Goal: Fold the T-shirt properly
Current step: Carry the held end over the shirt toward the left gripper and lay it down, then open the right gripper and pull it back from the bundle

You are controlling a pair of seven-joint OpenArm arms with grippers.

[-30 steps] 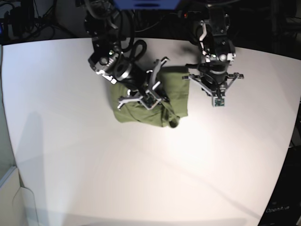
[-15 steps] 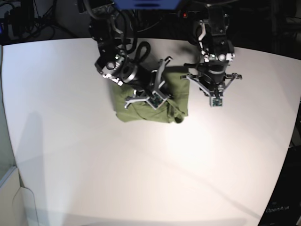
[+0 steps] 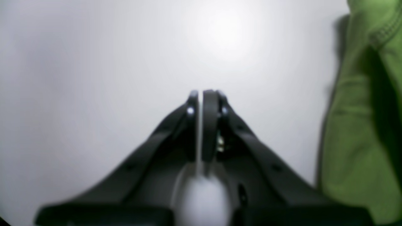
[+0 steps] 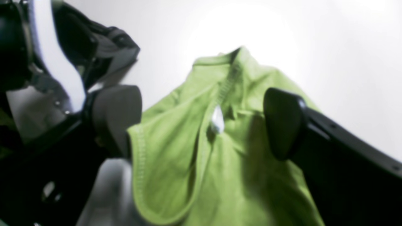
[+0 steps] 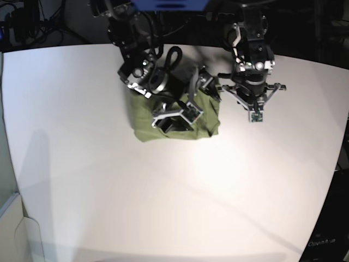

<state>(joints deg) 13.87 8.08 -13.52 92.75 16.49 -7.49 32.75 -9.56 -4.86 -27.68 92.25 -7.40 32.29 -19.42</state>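
Right wrist: right gripper [image 4: 204,122] jaws apart over T-shirt [image 4: 201,163]; left gripper [image 3: 201,94] jaws together.

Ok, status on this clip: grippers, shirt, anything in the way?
Right gripper open above the T-shirt, fingers spread, holding nothing. Left gripper shut, empty, beside the cloth. T-shirt bunched in a rough fold on the table. Nothing in the way.

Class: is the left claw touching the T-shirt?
Apart. The left wrist view shows the shut left claw over bare table, with a strip of white between it and the T-shirt at the right edge.
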